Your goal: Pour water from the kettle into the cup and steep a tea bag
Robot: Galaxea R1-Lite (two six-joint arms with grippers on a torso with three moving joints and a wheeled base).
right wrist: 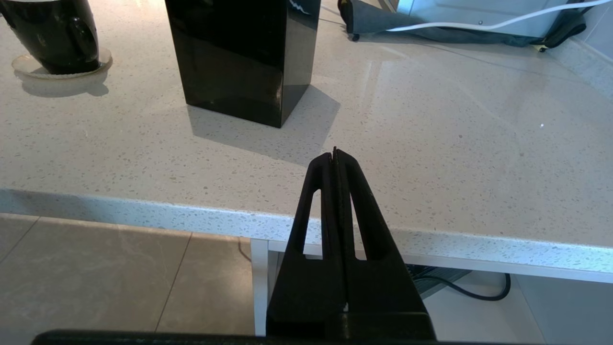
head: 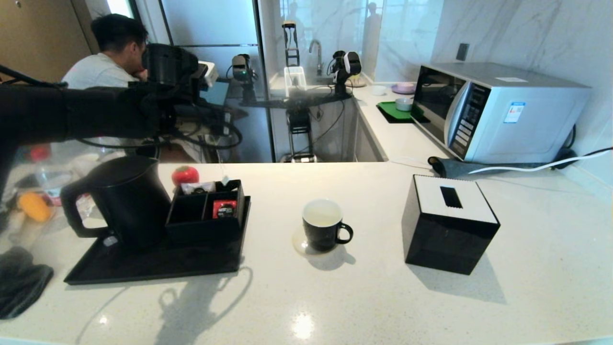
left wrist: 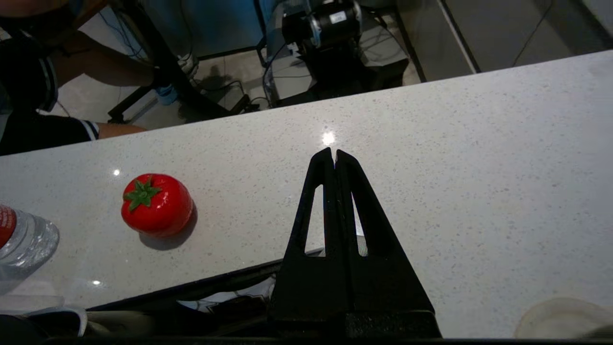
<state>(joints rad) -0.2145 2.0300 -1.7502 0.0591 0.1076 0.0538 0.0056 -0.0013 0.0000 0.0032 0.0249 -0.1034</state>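
Head view: kettle (head: 127, 201) on tray (head: 143, 266), cup (head: 323, 225) apart.

L gripper (left wrist: 334, 154) fingers (left wrist: 318, 191) together above counter (left wrist: 479, 167); tomato (left wrist: 156, 204) nearby.

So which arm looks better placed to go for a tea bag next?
Left, probably. The left gripper, shut, hangs above the compartment box on the tray, beside the kettle. The right gripper, also shut, sits at the counter edge, far from the cup.
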